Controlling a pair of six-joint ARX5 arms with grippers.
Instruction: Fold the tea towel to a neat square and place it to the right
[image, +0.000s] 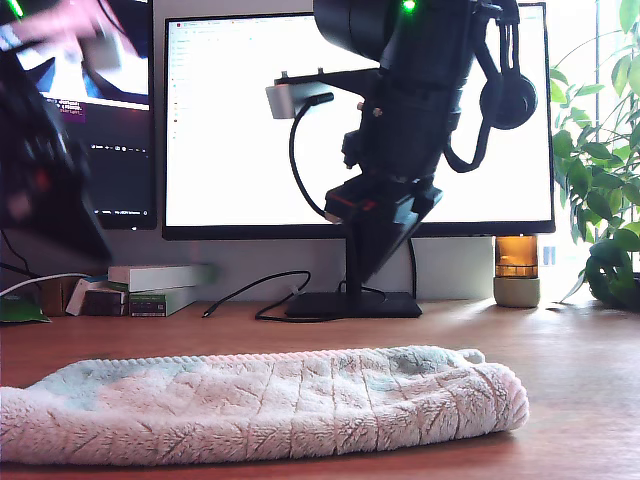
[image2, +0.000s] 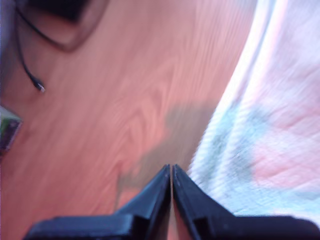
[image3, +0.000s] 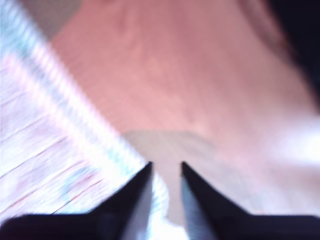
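The tea towel lies as a long folded band across the front of the wooden table, fluffy and pale. My second gripper hangs over the table just behind the towel, near the monitor stand. In the second wrist view its fingers stand narrowly open with nothing between them, and the towel's edge runs beside one finger. My first arm is a dark blur at the exterior view's left. My first gripper is shut and empty above bare wood, with the towel beside it.
A large monitor on a black stand fills the back, with a loose cable and stacked boxes to the exterior view's left. An amber jar and a plant stand at the exterior view's right.
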